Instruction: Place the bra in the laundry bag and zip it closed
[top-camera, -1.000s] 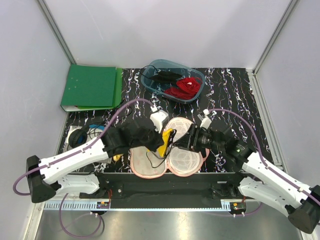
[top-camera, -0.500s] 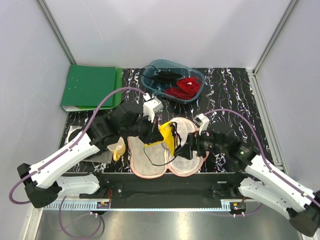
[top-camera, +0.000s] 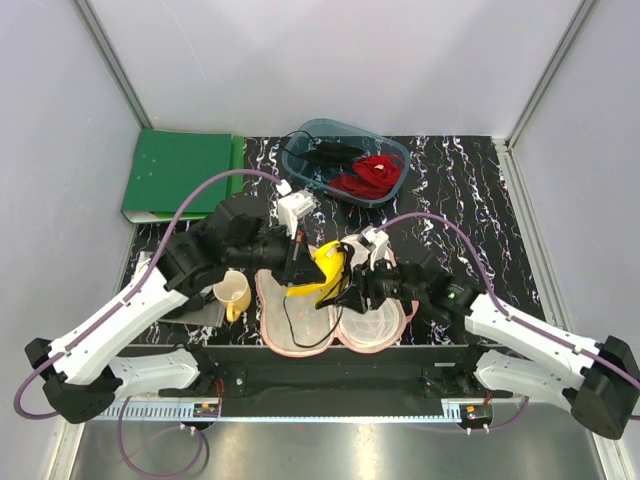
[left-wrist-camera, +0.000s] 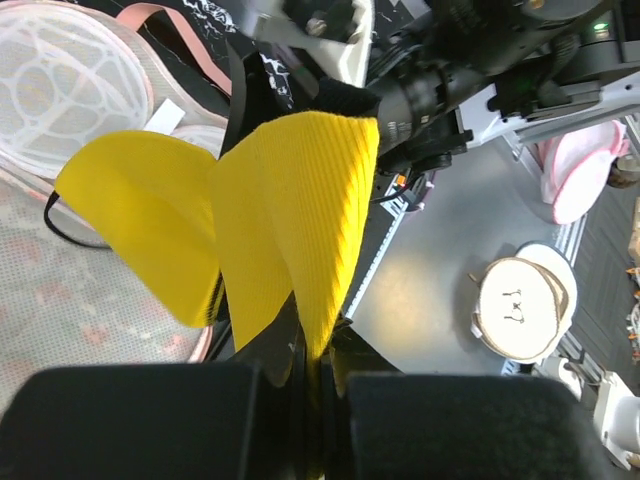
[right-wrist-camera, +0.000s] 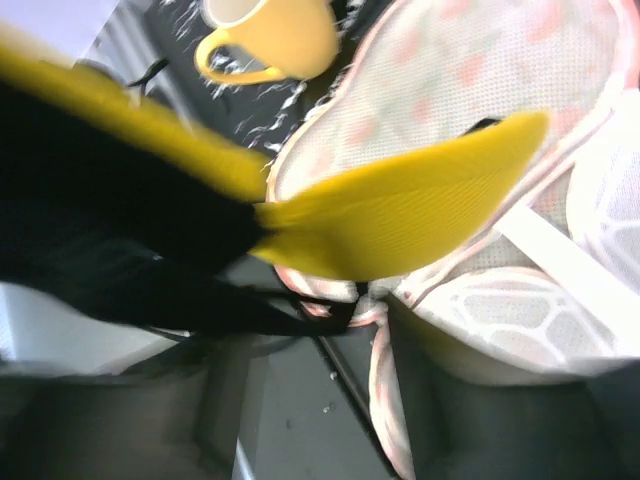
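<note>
Yellow bra (left-wrist-camera: 290, 220) hangs pinched tight in the left gripper (left-wrist-camera: 318, 378), just above the open bag (top-camera: 376, 327). Right gripper (top-camera: 355, 290) is close by, half open. Lower it flat and slow into one half.

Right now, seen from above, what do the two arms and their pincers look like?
The left arm and right arm have white shells near the bases and black wrist sections. A purple cable loops along each. The left pincer and right pincer are black.
</note>
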